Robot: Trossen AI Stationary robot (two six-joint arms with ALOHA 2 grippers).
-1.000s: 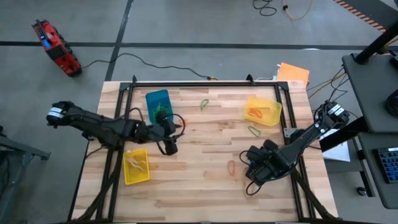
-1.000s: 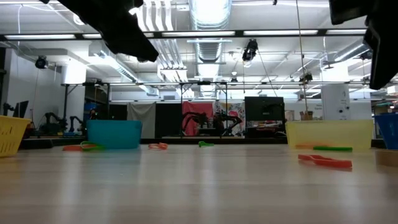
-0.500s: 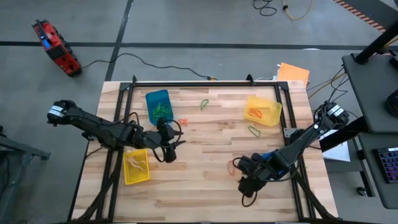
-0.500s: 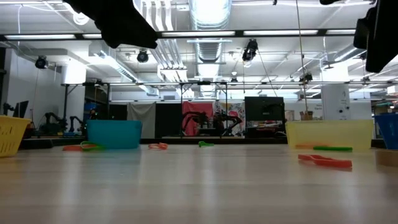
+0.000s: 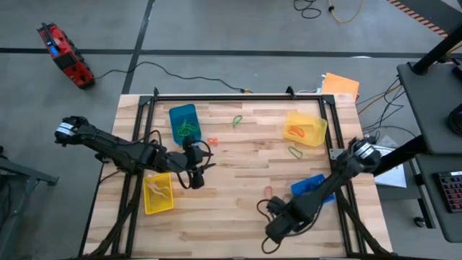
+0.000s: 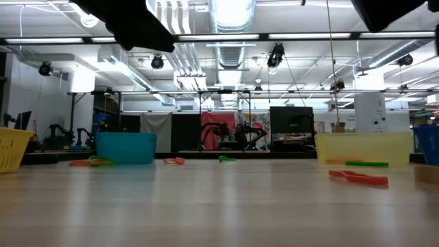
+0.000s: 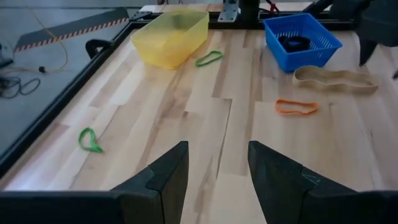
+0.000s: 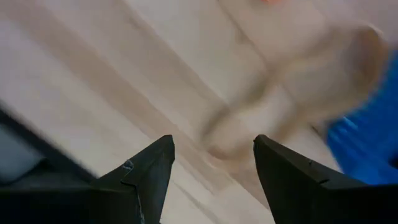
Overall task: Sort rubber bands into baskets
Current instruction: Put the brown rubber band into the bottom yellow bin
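Four baskets stand on the wooden table: a teal-blue basket (image 5: 182, 121) at far left, a yellow basket (image 5: 304, 128) at far right, a yellow basket (image 5: 157, 192) at near left, and a blue basket (image 5: 310, 185) at near right, partly under my right arm. Loose rubber bands lie flat on the wood: green (image 5: 237, 120), orange (image 5: 212, 141), green (image 5: 294, 151), orange (image 5: 268, 192), and a tan one (image 7: 336, 79) beside the blue basket. My left gripper (image 7: 217, 180) hovers open left of centre, empty. My right gripper (image 8: 214, 168) points down, open, above the tan band (image 8: 280, 106).
A black metal frame (image 5: 238, 97) runs round the table's edges. A flat orange sheet (image 5: 341, 84) lies off the far right corner. Black bands lie inside the blue basket (image 7: 301, 40). Bare wood lies in the table's middle and along its near edge.
My right gripper has swung from beside the blue basket toward the table's near edge and left, tipping to point more steeply down. The blue basket, hidden under the arm before, now shows. The gap between its fingers looks unchanged.
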